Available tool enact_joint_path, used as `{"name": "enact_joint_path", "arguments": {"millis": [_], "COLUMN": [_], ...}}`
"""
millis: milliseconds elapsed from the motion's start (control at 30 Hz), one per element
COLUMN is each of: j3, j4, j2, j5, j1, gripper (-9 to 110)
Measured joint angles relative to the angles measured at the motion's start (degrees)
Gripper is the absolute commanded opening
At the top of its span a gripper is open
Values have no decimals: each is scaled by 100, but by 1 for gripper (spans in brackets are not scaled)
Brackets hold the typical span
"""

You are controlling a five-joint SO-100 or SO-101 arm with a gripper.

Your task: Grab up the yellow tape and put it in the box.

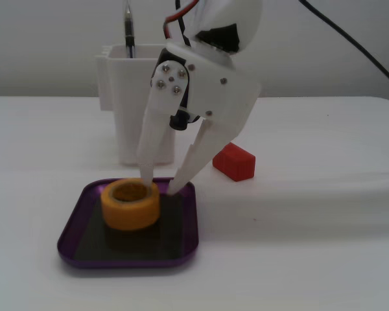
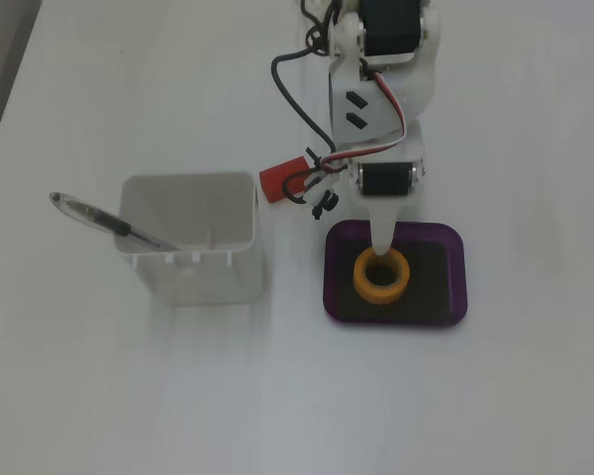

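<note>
The gripper (image 1: 159,184) points downward in the centre of the front-facing fixed view, its two white fingers (image 1: 153,139) spread to a moderate gap; one fingertip sits inside the hollow core of the yellow tape (image 1: 130,206) and the other rests just outside the roll's right wall, so the jaws straddle that wall. Whether the fingers press on the wall or merely touch it cannot be told. In the top-down fixed view the gripper (image 2: 380,259) appears as a single white taper ending at the core of the yellow tape (image 2: 381,275), and the second finger is hidden beneath the arm. The roll lies flat, core upward, on the dark floor of the box (image 1: 71,233), toward the box's upper left part in the front-facing view; in the top-down view the box (image 2: 457,297) sits at centre right with the roll near its middle. A red block (image 1: 235,161) lies on the table just right of the arm, apart from the box. A tall white container (image 2: 192,247) stands left of the box with a pen (image 2: 109,223) leaning out of it. All items rest on a plain white table (image 1: 311,246), with a pale wall behind.
</note>
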Motion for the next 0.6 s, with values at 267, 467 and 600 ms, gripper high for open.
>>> {"name": "enact_joint_path", "arguments": {"millis": [267,467,600], "j3": [-369,-1169,-1371], "j4": [1169,2566,3384], "j2": [149,1600,3076], "j5": [0,-9,-9], "j1": [255,176,229], "gripper": [13,13,13]}}
